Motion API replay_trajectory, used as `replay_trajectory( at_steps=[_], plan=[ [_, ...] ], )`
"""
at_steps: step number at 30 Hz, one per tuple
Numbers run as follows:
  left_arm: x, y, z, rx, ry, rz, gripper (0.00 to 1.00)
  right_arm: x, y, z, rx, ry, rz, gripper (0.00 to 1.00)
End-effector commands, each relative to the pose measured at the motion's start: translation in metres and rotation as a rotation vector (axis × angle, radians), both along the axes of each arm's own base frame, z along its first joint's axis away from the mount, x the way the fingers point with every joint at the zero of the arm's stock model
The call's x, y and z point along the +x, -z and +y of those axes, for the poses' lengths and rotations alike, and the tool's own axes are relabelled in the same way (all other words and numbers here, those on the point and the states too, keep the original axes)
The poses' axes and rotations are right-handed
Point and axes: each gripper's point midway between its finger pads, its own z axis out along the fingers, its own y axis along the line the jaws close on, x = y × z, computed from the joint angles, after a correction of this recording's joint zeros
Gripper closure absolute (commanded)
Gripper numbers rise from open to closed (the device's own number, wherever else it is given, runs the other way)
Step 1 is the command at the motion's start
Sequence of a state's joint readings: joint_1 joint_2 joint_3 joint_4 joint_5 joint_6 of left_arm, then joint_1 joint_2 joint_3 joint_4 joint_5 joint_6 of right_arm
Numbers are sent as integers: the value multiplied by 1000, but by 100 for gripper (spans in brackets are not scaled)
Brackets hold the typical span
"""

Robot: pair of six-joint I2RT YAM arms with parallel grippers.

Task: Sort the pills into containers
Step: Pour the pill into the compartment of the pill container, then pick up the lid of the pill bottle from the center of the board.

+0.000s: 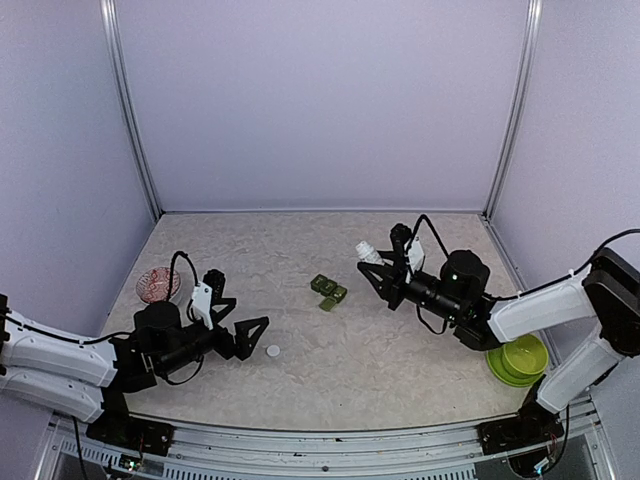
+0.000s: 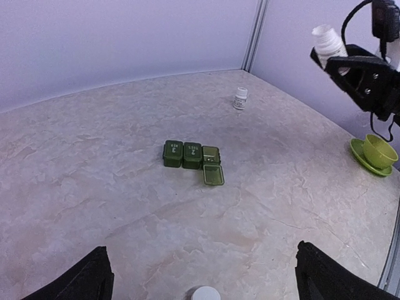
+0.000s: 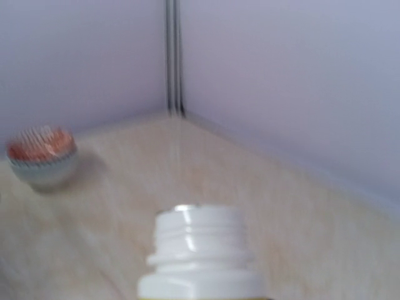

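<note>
A green pill organizer (image 1: 328, 290) lies mid-table; in the left wrist view (image 2: 192, 156) its right-hand compartment has its lid open. My right gripper (image 1: 378, 268) is shut on an uncapped white pill bottle (image 1: 368, 253) and holds it above the table, right of the organizer. The bottle's threaded neck (image 3: 197, 250) fills the lower right wrist view, where the fingers are hidden. My left gripper (image 1: 245, 312) is open and empty, low over the table. A white cap (image 1: 272, 351) lies on the table just by it, between the fingers (image 2: 84, 281) in the left wrist view (image 2: 205, 294).
A pink patterned bowl (image 1: 158, 284) stands at the left (image 3: 42, 153). A green cup on a saucer (image 1: 518, 360) stands at the right edge (image 2: 378, 152). A second small white bottle (image 2: 240, 98) stands capped near the back corner post.
</note>
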State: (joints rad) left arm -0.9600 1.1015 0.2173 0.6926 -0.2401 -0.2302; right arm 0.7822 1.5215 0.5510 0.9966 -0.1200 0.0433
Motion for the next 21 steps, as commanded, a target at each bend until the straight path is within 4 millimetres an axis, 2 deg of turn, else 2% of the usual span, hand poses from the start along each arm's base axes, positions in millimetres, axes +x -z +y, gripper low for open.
replay_trajectory(
  at_steps=[1,3,7,11,12,15,16,19,21],
  plan=[
    [4,2,3,13,-14,-12,1,-41,-71,-12,112,12,-260,90],
    [4,5,2,19,-12,-11,1,-53,-86,-21,160,21,-303,91],
    [3,11,0,39,3,-8,1,-73,-98,-21,210,5,-340,91],
    [0,21,-8,54,39,39,1,-94,-119,-32,278,-3,-392,90],
    [0,22,-10,55,45,53,1,-99,-123,-32,293,-28,-390,90],
    [1,20,-19,75,66,91,1,-106,-125,-8,233,-87,-385,88],
    [2,18,-22,81,72,97,1,-110,-130,-12,236,-63,-397,88],
    [2,16,-27,117,86,127,1,-127,-140,-52,362,-33,-413,88],
    [3,20,-26,144,65,163,1,-132,-135,-50,344,-75,-379,89]
  ],
)
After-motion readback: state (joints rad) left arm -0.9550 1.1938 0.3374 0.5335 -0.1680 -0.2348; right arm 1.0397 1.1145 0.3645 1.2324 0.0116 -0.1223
